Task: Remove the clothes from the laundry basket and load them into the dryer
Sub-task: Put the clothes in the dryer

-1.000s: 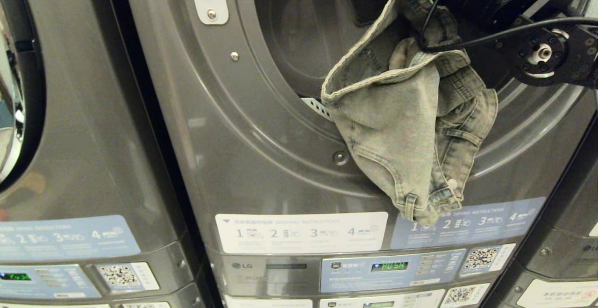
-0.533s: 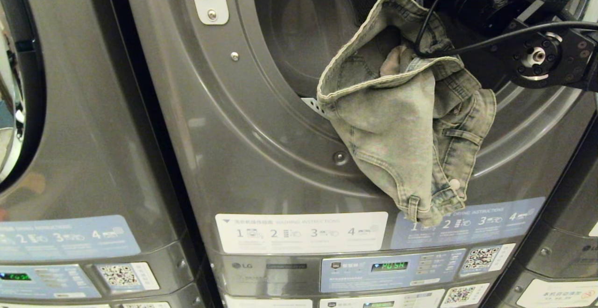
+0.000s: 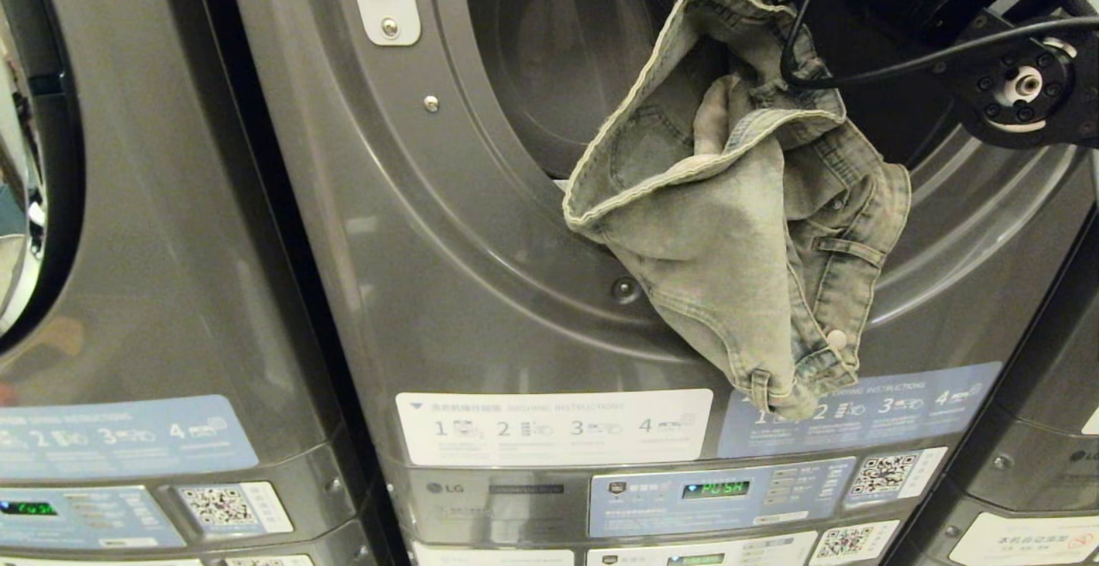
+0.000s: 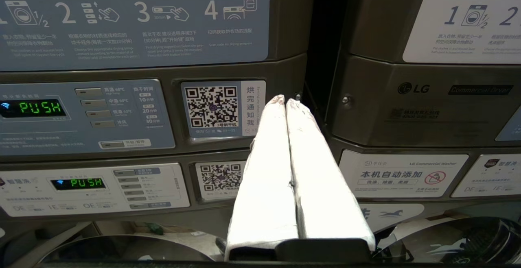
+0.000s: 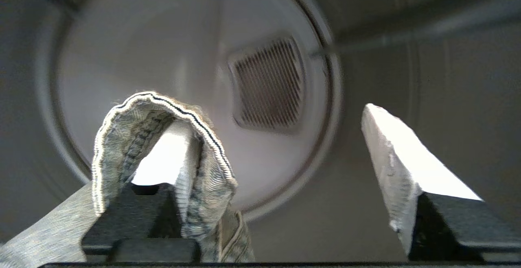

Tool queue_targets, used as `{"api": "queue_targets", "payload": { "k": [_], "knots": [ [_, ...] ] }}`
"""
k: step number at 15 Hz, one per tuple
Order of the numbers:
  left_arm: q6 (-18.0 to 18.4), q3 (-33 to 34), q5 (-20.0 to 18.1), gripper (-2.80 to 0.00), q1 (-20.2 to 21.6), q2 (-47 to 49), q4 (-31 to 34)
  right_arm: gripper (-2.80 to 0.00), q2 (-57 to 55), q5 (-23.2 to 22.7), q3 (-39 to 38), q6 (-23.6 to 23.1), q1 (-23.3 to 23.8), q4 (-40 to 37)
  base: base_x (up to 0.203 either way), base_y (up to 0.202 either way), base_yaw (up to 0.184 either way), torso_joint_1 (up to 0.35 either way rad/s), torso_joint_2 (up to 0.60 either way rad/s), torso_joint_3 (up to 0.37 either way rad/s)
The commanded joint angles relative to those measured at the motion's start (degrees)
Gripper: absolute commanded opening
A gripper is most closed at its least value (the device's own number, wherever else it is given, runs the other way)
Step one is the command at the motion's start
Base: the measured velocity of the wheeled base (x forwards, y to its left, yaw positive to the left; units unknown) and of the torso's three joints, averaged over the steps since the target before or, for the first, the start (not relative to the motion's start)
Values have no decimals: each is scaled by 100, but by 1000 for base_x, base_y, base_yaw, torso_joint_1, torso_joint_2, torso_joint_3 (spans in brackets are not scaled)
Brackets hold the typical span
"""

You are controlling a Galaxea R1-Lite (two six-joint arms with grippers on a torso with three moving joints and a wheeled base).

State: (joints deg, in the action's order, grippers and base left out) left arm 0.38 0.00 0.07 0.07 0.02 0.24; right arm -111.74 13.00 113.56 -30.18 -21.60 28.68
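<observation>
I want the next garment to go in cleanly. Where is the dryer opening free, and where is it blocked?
The left half of the opening, between the door rim and the jeans, is bare. The lower right is crowded: the jeans drape over the rim there, and the right gripper, open inside the drum, has denim caught on one finger.

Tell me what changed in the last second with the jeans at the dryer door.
The right gripper opened, though the denim garment remains draped over one finger; its hem slid left along the dryer rim. The left gripper is parked, shut.
</observation>
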Motion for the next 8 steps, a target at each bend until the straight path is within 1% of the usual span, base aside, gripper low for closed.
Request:
{"api": "queue_targets", "payload": {
  "k": [1, 4, 8],
  "knots": [
    [6, 9, 1, -280, 1, -2, 2, 0, 135, -93, 0, 35, -19, 24, 0, 0, 0, 0, 0, 0],
    [-3, 9, 1, -280, 1, -2, 2, 0, 116, -95, -9, 47, -17, -63, 0, 0, 0, 0, 0, 0],
    [-3, 9, 1, -280, 1, -2, 2, 0, 179, -90, -9, 69, -4, -887, 0, 0, 0, 0, 0, 0]
  ]
}}
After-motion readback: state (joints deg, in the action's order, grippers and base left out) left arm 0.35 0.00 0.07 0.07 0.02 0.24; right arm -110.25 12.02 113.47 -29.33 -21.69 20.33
